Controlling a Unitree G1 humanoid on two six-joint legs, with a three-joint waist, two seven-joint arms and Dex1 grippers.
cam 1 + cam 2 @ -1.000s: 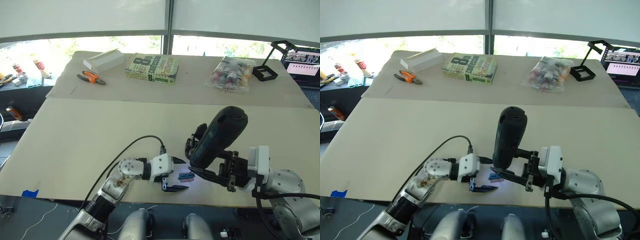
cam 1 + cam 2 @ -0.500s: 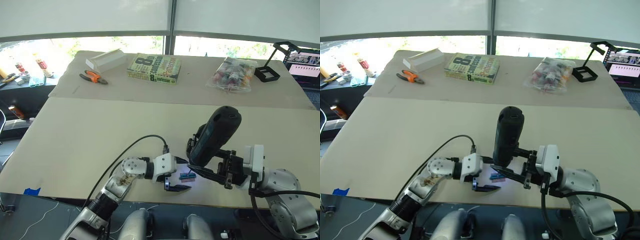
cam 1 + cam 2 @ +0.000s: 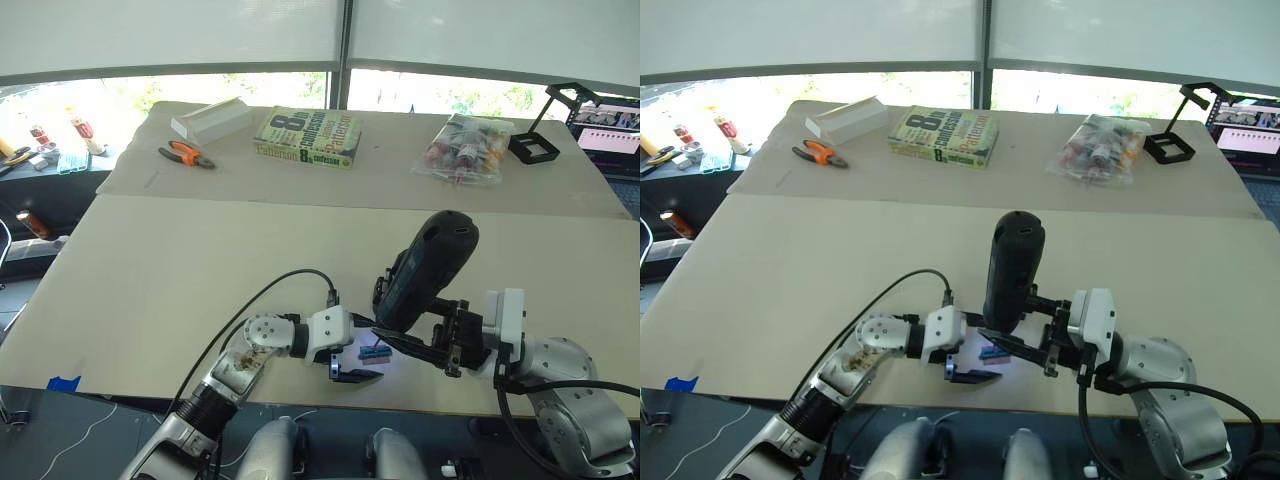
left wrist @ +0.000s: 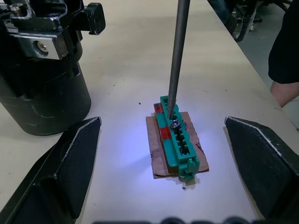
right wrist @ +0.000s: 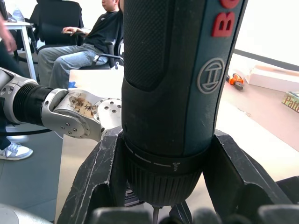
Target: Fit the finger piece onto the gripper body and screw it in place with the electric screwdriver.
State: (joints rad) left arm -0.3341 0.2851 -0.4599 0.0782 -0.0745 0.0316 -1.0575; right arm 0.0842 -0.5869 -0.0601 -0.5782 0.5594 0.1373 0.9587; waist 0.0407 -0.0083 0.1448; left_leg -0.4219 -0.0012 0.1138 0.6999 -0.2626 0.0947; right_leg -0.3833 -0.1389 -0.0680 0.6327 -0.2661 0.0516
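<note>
My right gripper (image 3: 418, 338) is shut on the electric screwdriver (image 3: 428, 265), a thick black cylinder standing nearly upright. Its thin metal bit (image 4: 177, 51) points down onto a screw head in a small green block (image 4: 175, 137) lying on a scrap of brown card. My left gripper (image 3: 372, 348) is open, one finger on each side of that block and touching nothing. The right gripper's body (image 4: 42, 88), a chunky black block with metal linkage, is held above the table, beside the screwdriver. The finger piece is out of view.
The block lies close to the table's front edge (image 3: 300, 398). At the far side lie orange-handled pliers (image 3: 185, 155), a white box (image 3: 208, 120), a book (image 3: 308, 136), a clear bag of small items (image 3: 465, 147) and a black stand (image 3: 535, 140). A seated person (image 5: 88, 42) is beyond the table.
The camera has shifted a little. The screwdriver has come slightly more upright in my right gripper. My left gripper stays open around the green block.
</note>
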